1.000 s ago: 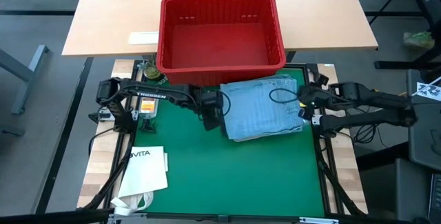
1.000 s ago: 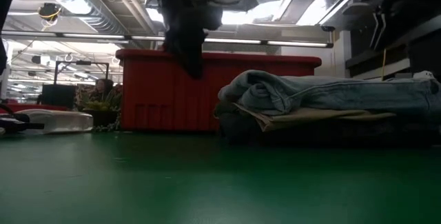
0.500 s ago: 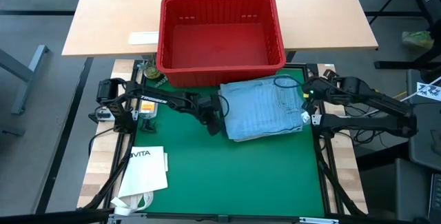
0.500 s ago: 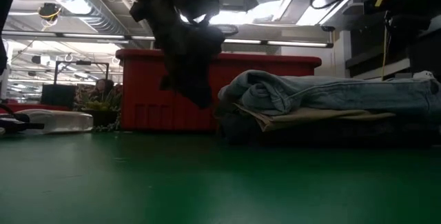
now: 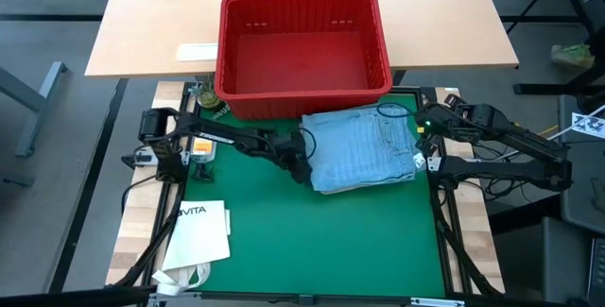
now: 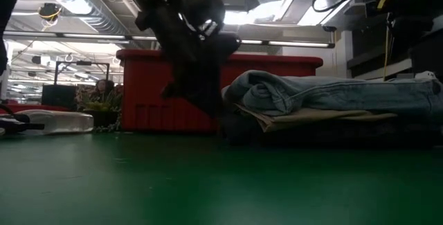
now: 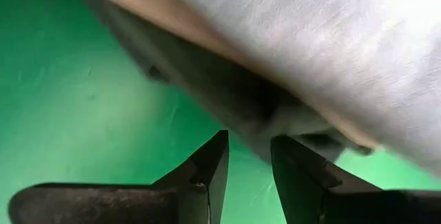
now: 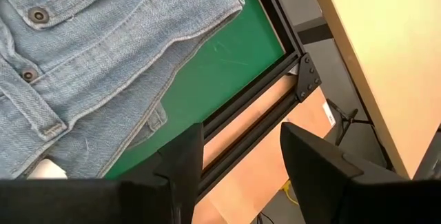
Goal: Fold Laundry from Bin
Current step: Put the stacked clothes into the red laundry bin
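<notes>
A green mat [image 5: 312, 236] covers the surface, with a light wooden table [image 5: 170, 24] beyond its far edge. From above, a white paper bag [image 5: 200, 231] near the front left corner reads "VITA". The red rectangular plastic crate [image 5: 302, 52] with ribbed slotted sides sits at the far edge, nothing visible inside. Just in front of it lies the folded laundry stack, light blue denim jeans [image 5: 364, 146] on top. The left gripper [image 5: 301, 168] is at the stack's left edge; the right gripper [image 5: 423, 129] hangs over the far right corner.

At table height, the jeans [image 6: 332, 93] top a khaki-tan layer [image 6: 311, 118] and a dark garment [image 6: 325, 133].

The left wrist view shows the left gripper [image 7: 248, 165] with its fingers narrowly parted, nothing between them, tips just short of the dark garment's [image 7: 234, 96] edge.

The right wrist view shows the right gripper [image 8: 241, 148] spread wide and empty, above the mat's corner frame [image 8: 269, 103], beside the jeans [image 8: 103, 52].
</notes>
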You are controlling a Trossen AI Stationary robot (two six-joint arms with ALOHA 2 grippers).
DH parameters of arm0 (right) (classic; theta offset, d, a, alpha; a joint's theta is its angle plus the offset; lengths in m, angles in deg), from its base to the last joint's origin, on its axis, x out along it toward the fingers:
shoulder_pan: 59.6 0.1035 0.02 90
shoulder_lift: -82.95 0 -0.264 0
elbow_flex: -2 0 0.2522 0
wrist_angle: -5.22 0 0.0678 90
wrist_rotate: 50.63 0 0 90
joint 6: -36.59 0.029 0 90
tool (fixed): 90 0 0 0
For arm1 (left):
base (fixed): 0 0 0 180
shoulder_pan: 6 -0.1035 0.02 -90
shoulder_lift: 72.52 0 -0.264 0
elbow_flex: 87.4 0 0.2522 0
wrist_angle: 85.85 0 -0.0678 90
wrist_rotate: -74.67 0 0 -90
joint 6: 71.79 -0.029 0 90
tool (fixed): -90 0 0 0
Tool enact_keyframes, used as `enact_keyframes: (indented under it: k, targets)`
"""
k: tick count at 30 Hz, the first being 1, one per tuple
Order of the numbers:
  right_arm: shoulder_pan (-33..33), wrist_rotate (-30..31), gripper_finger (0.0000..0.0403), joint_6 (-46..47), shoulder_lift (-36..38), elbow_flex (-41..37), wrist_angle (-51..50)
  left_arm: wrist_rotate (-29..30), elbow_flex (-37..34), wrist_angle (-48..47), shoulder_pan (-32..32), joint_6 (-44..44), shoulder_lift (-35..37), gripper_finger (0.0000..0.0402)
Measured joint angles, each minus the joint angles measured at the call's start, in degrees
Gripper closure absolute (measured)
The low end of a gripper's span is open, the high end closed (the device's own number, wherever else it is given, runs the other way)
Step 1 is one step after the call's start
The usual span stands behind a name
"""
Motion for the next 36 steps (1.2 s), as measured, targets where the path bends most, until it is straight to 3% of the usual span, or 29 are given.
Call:
enact_keyframes:
  k: [36]
  targets:
    - [0.0, 0.0, 0.0210, -3.0, 0.0, 0.0, 0.0, 0.4, 0.0, 1.3, -0.1, 1.3, -2.7, 0.0297]
